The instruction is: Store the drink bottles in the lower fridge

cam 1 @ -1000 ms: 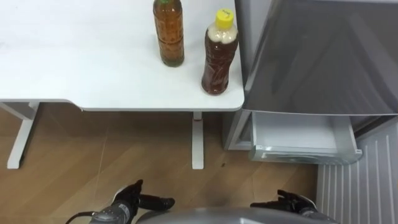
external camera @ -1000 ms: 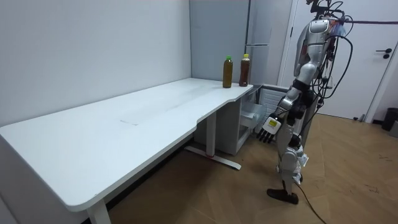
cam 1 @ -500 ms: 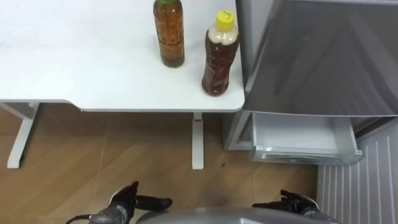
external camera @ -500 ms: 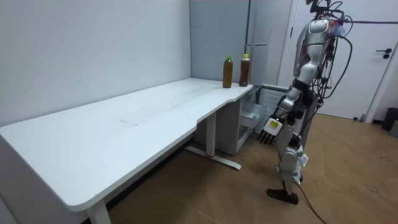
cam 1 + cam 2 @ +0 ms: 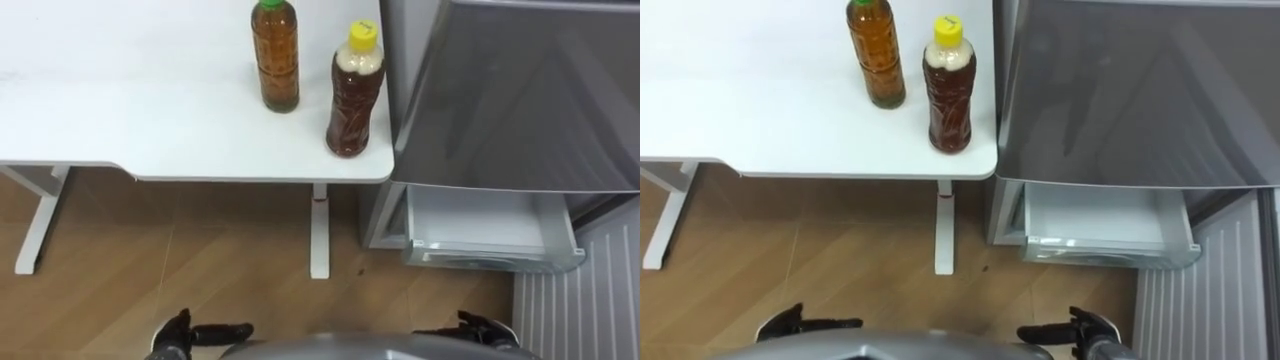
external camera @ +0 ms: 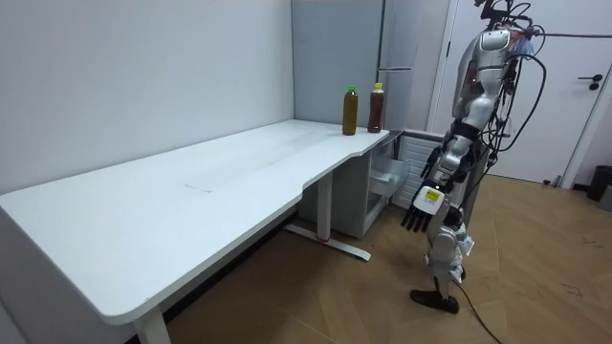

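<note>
Table (image 5: 120, 100): white, filling the upper left of the eye views, its right end just beside the fridge.
Left hand (image 5: 178, 335): low at the bottom edge, over the wood floor (image 5: 200, 250); fingers straight and relaxed, holding nothing, well apart from the bottles.
Green-cap bottle (image 5: 275, 60): upright on the table toward its right end, amber drink inside, apart from its neighbour.
Yellow-cap bottle (image 5: 355, 95): upright on the table's right corner, darker drink inside, near the table edge and next to the fridge.
Fridge (image 5: 520, 90): grey upper door shut, standing right of the table.
Drawer (image 5: 490, 225): the fridge's lower compartment, white, pulled out toward the robot below the grey door.
Right hand (image 5: 482, 329): low at the bottom edge in front of the drawer; fingers loosely extended, holding nothing.
Robot: in the room view it stands upright on the floor facing the table's end and the fridge, arms bent, hands held in front of it.
</note>
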